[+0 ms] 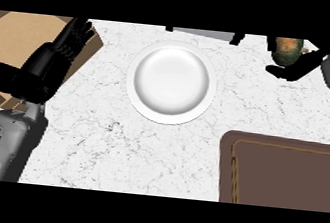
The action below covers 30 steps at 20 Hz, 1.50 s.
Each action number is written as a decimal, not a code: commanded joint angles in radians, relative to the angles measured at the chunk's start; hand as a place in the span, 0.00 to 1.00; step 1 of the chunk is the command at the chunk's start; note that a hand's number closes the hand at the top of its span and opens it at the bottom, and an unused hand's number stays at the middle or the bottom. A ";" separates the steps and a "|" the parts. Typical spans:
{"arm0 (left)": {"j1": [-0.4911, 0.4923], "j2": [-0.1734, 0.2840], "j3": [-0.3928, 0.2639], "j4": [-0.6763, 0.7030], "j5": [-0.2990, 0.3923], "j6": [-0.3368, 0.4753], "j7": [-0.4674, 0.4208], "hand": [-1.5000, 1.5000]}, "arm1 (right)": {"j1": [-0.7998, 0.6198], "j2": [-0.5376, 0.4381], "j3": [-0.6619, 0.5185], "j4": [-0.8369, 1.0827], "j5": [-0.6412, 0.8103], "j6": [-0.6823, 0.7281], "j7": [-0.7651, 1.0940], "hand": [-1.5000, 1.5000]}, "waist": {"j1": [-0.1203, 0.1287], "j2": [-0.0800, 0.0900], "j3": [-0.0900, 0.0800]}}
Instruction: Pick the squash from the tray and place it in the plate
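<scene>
Head view: right hand (300, 66) curled round squash (287, 49), held at top-right, apart from white plate (172, 82). Left hand (51, 60) rested w/ fingers straight, over wooden board (13, 26). Brown tray (284, 173) lower-right on marble counter (120, 144).

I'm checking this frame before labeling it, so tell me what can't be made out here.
- Squash, head view: partly covered by the right hand, so its shape is unclear.
- Right hand: forearm hides the palm.
- Tray: cut by the right edge.
- Wooden board: partly behind the left hand.
- Plate: fully visible.
</scene>
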 commanded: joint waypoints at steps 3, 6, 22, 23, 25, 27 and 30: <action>0.008 0.010 0.024 0.023 -0.001 0.003 -0.004 0.50 | -0.100 0.070 0.044 0.108 -0.030 0.131 -0.174 1.00 | -0.038 -0.011 -0.002; 0.060 0.023 0.028 0.007 0.012 -0.023 -0.016 0.50 | -0.157 0.140 0.069 0.142 -0.032 0.118 -0.126 1.00 | -0.041 -0.020 -0.003; 0.094 0.021 0.063 -0.022 -0.022 0.011 -0.014 0.50 | -0.309 0.504 0.146 0.365 0.010 -0.056 0.046 1.00 | -0.095 -0.031 -0.004; 0.094 -0.004 0.036 -0.014 -0.024 0.008 -0.018 0.50 | -0.262 0.505 0.180 0.367 0.001 -0.101 0.038 1.00 | -0.081 -0.028 -0.004; 0.074 0.018 0.063 0.005 -0.010 -0.014 -0.033 0.50 | -0.248 0.507 0.213 0.377 0.002 -0.138 0.036 1.00 | -0.067 -0.024 -0.005; 0.054 0.002 0.044 -0.001 -0.016 -0.005 0.002 0.50 | -0.249 0.507 0.242 0.385 0.003 -0.153 0.036 1.00 | -0.056 -0.022 -0.004; 0.062 0.018 0.061 0.004 0.007 -0.039 -0.020 0.50 | -0.238 0.508 0.255 0.389 -0.044 -0.117 0.104 1.00 | -0.044 -0.023 -0.005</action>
